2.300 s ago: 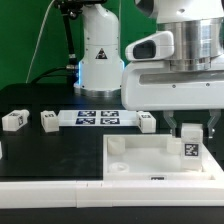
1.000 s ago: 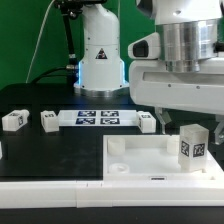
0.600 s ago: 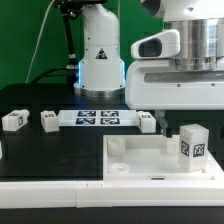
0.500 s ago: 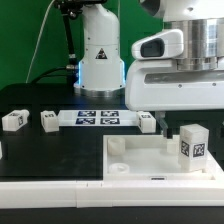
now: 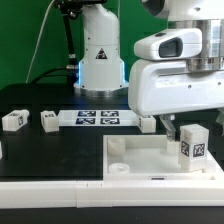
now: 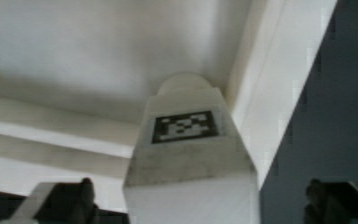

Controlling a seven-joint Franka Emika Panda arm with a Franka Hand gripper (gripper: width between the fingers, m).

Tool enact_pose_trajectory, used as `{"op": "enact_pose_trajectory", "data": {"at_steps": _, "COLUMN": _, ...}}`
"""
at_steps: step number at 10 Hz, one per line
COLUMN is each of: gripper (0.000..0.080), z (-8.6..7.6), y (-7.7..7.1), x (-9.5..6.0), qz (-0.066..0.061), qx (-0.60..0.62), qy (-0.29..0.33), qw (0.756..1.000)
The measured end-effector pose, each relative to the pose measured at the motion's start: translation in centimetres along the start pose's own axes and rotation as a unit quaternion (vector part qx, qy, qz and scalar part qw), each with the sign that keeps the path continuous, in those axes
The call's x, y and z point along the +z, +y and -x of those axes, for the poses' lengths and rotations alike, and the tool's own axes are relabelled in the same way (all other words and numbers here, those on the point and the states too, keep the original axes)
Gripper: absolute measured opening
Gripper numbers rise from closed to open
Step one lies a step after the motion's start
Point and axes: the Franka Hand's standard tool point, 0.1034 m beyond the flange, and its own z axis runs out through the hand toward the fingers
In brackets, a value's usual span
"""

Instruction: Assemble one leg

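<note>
The leg (image 5: 194, 144) stands upright in the tray's (image 5: 140, 163) corner toward the exterior view's right, its top between the pincer's open fingers.

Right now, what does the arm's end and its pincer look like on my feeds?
The arm's wrist is a rounded white shell over a silver-grey cylinder. Below sits a boxy white hand block. The pincer has short dark fingers, blurred in the wrist view. No markings are readable on the hand.

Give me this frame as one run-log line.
gripper: open, around leg's top, not gripping | leg: upright in tray's corner on exterior view's right | tray: on table | three loose legs beside marker board
</note>
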Motion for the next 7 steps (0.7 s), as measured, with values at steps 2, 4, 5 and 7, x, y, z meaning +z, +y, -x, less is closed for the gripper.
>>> {"op": "enact_pose_trajectory", "data": {"at_steps": 2, "gripper": 0.0391, "z": 0.00, "y": 0.08, "x": -0.01, "qz": 0.000, "qx": 0.000, "qy": 0.000, "qw": 1.000}}
{"op": "enact_pose_trajectory", "data": {"at_steps": 4, "gripper": 0.0291, "z": 0.00, "y": 0.08, "x": 0.00, "qz": 0.000, "qx": 0.021, "qy": 0.000, "qw": 1.000}}
{"op": "enact_pose_trajectory", "data": {"at_steps": 5, "gripper": 0.0291, "z": 0.05, "y": 0.17, "x": 0.03, "qz": -0.004, "qx": 0.043, "qy": 0.000, "qw": 0.999}}
{"op": "enact_pose_trajectory", "data": {"at_steps": 7, "gripper": 0.0291, "z": 0.08, "y": 0.37, "x": 0.05, "qz": -0.012, "qx": 0.171, "qy": -0.002, "qw": 0.985}}
